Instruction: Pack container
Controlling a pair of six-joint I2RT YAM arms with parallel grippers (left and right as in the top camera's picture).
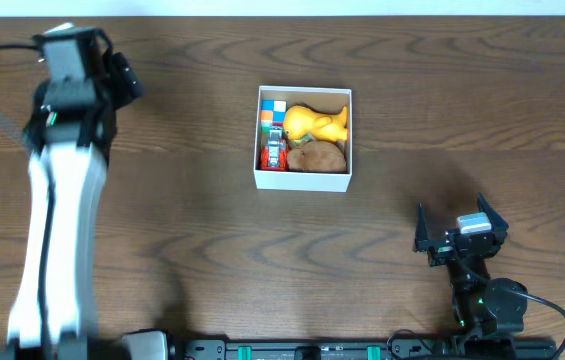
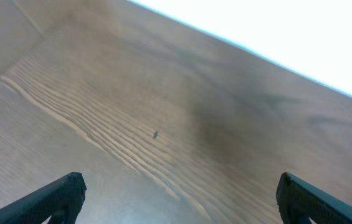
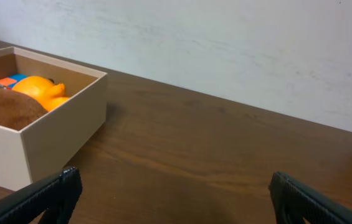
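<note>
The container (image 1: 302, 181) is a small white box in the middle of the table. Inside it lie a yellow duck toy (image 1: 316, 123), a brown round toy (image 1: 317, 157), a small red toy (image 1: 274, 155) and a multicoloured cube (image 1: 274, 111). The right wrist view shows the container (image 3: 57, 134) at its left with the duck (image 3: 42, 90) and brown toy (image 3: 4, 109) inside. My right gripper (image 1: 459, 229) (image 3: 176, 196) is open and empty, near the front right, well apart from the box. My left gripper (image 1: 122, 72) (image 2: 179, 196) is open and empty at the far left, above bare wood.
The table is dark wood. A white wall (image 3: 225, 50) stands behind the table's far edge in the right wrist view. My left arm (image 1: 57, 220) stretches along the left side of the table.
</note>
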